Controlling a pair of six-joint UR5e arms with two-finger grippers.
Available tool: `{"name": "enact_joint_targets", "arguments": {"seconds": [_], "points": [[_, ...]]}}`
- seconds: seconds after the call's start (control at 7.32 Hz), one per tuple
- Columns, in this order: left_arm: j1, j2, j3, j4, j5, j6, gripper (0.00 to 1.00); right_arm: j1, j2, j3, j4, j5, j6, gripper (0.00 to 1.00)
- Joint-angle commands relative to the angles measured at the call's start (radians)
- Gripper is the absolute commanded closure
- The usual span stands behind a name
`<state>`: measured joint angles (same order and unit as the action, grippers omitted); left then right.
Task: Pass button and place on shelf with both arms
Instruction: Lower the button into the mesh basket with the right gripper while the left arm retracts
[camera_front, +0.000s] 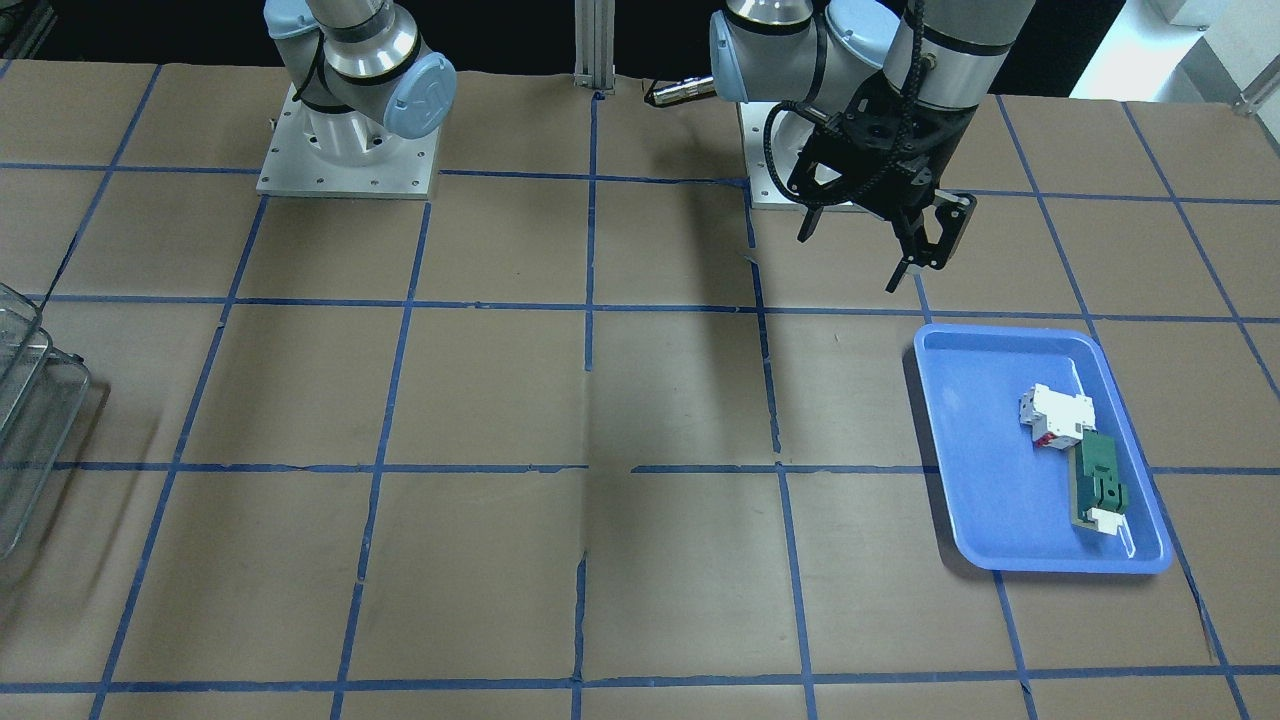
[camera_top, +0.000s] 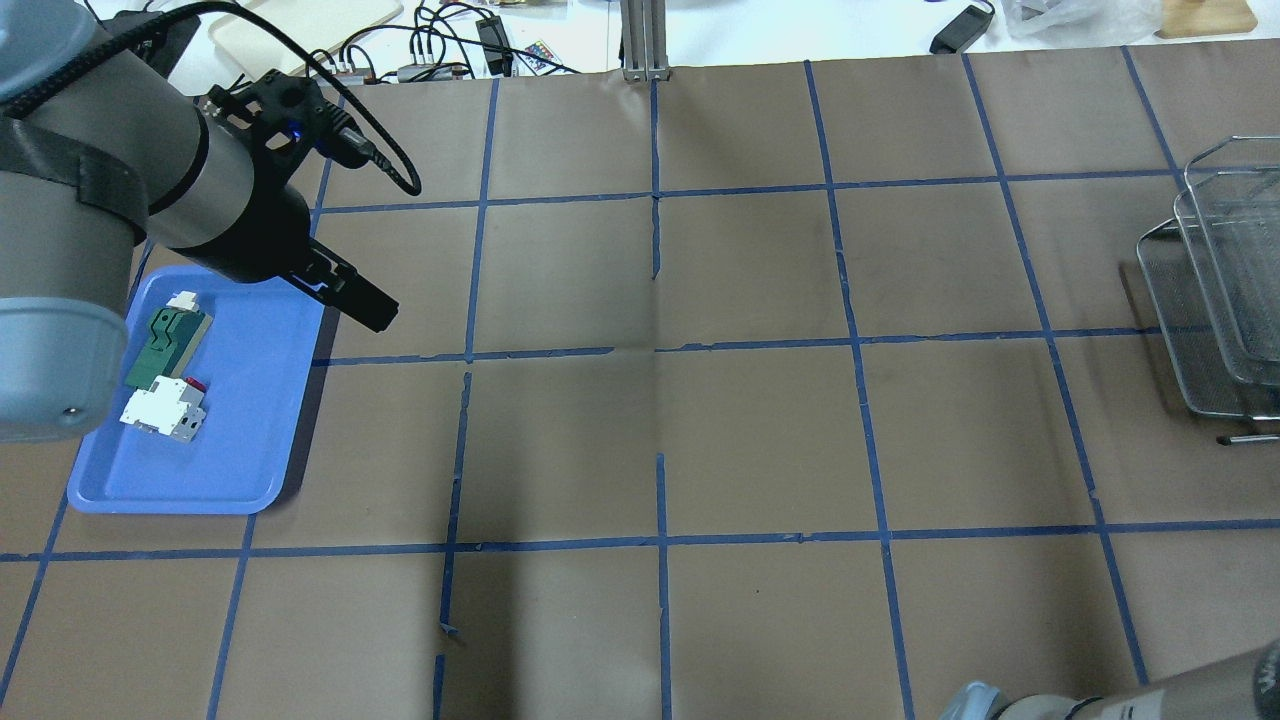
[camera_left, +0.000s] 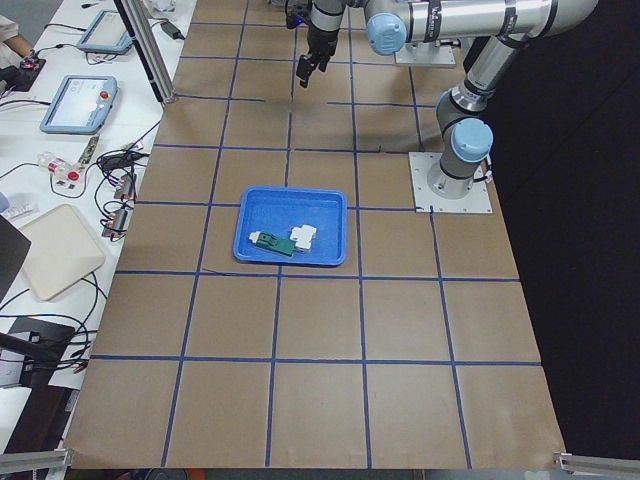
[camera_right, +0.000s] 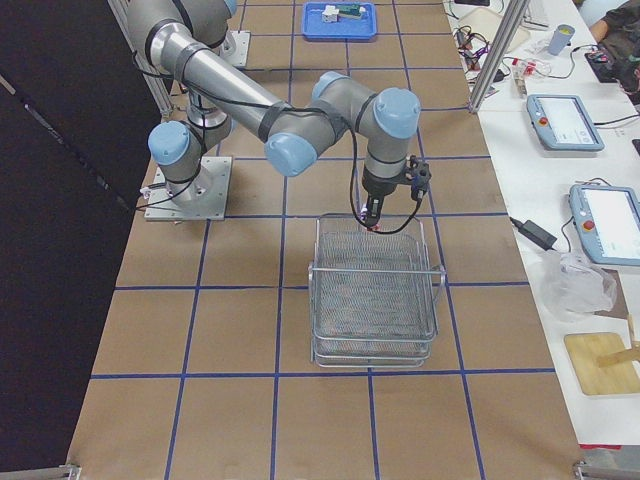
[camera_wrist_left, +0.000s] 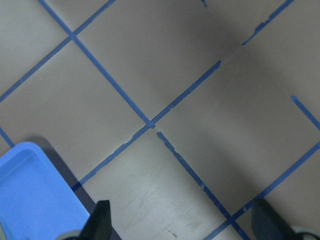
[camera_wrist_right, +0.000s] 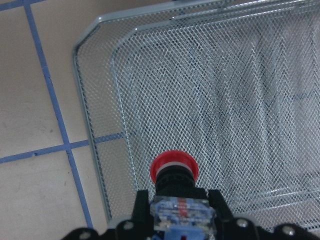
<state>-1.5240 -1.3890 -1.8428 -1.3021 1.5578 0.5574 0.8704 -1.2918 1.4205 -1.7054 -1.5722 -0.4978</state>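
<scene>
The button (camera_wrist_right: 174, 171), with a red cap and a clear contact block, is held between the fingers of my right gripper (camera_wrist_right: 179, 212). That gripper holds it just above the middle of the back rim of the wire-mesh shelf (camera_wrist_right: 235, 100). In the exterior right view the right gripper (camera_right: 372, 212) hangs over the back rim of the shelf (camera_right: 375, 300). My left gripper (camera_front: 858, 255) is open and empty and hovers above the table next to the blue tray. It also shows in the overhead view (camera_top: 362, 302) and in its wrist view (camera_wrist_left: 182, 225).
The blue tray (camera_front: 965, 460) holds a white-and-red breaker block (camera_front: 1055, 412) and a flat green-and-white part (camera_front: 1100, 485). The shelf stands at the table's right end (camera_top: 1200, 330). Cables and tablets lie past the table's far edge.
</scene>
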Motion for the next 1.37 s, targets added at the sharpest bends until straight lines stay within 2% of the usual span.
{"name": "enact_joint_targets", "arguments": {"seconds": [0.0,0.14,0.41,0.55,0.82,0.96,1.09,1.23], "points": [[0.002,0.013,-0.001,-0.02,0.047,-0.141,0.0,-0.013,0.014,0.003,-0.003,0.04,-0.01,1.0],[0.016,0.015,-0.001,-0.022,0.047,-0.222,0.0,-0.013,0.02,0.012,0.003,0.1,-0.005,1.0],[0.045,0.028,-0.001,-0.037,0.051,-0.289,0.0,-0.013,0.034,0.011,0.001,0.089,0.002,0.97],[0.05,0.031,-0.001,-0.046,0.051,-0.307,0.0,-0.013,0.045,0.011,0.003,0.089,0.002,0.79],[0.05,0.033,-0.001,-0.054,0.05,-0.362,0.0,-0.013,0.058,0.002,0.01,0.029,0.002,0.79],[0.05,0.038,-0.004,-0.057,0.05,-0.364,0.0,-0.013,0.058,0.003,0.018,0.023,0.002,0.75],[0.05,0.041,-0.007,-0.056,0.05,-0.367,0.0,-0.013,0.061,0.003,0.021,0.023,0.002,0.64],[0.051,0.041,-0.009,-0.055,0.045,-0.395,0.0,-0.013,0.065,0.005,0.021,0.023,0.002,0.47]]}}
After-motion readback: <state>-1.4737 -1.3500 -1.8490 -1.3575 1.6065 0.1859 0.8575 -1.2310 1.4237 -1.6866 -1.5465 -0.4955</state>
